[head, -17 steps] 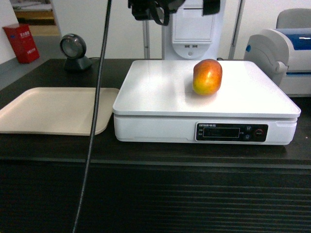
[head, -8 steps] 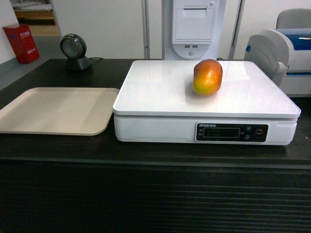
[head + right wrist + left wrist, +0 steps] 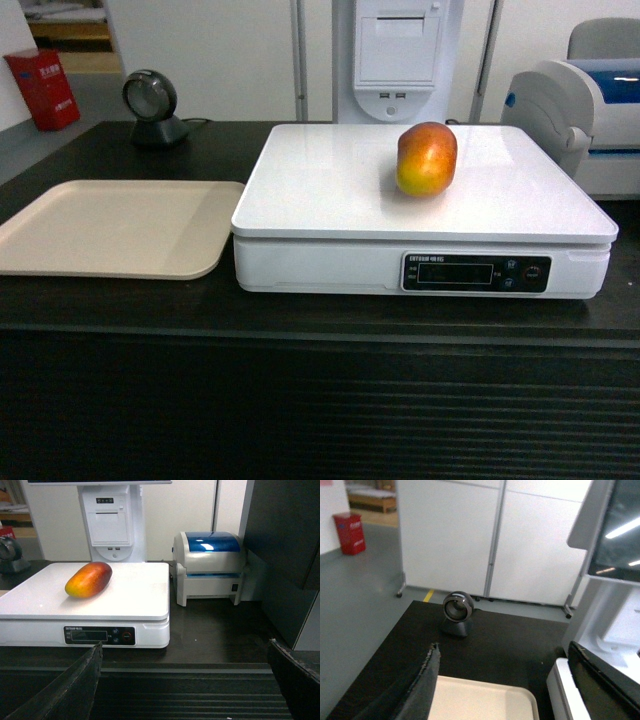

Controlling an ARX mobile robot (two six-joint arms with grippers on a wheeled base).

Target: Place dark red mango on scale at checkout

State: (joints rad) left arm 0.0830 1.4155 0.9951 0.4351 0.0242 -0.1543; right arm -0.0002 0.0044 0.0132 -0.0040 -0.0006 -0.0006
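Note:
The dark red mango (image 3: 427, 158) (image 3: 88, 579) lies on the white scale (image 3: 330, 190) (image 3: 135, 597), toward its back right, red on top and yellow-orange below. The scale stands on the black checkout counter (image 3: 300, 310) (image 3: 215, 630) with its ribbed dark front. Neither gripper shows in the head view. My left gripper (image 3: 502, 652) hangs open above the beige tray and counter, holding nothing. My right gripper (image 3: 185, 650) is open in front of the counter's edge, apart from the mango, with nothing between its fingers.
A beige tray (image 3: 110, 225) (image 3: 485, 700) lies left of the scale. A round barcode scanner (image 3: 152, 105) (image 3: 457, 611) stands at the back left. A white and blue printer (image 3: 590, 100) (image 3: 210, 565) sits right of the scale, a white terminal post (image 3: 395, 60) behind it.
A dark arm part and a cable that hung across the top and left of the head view one second ago have left the view. The mango and scale have not moved.

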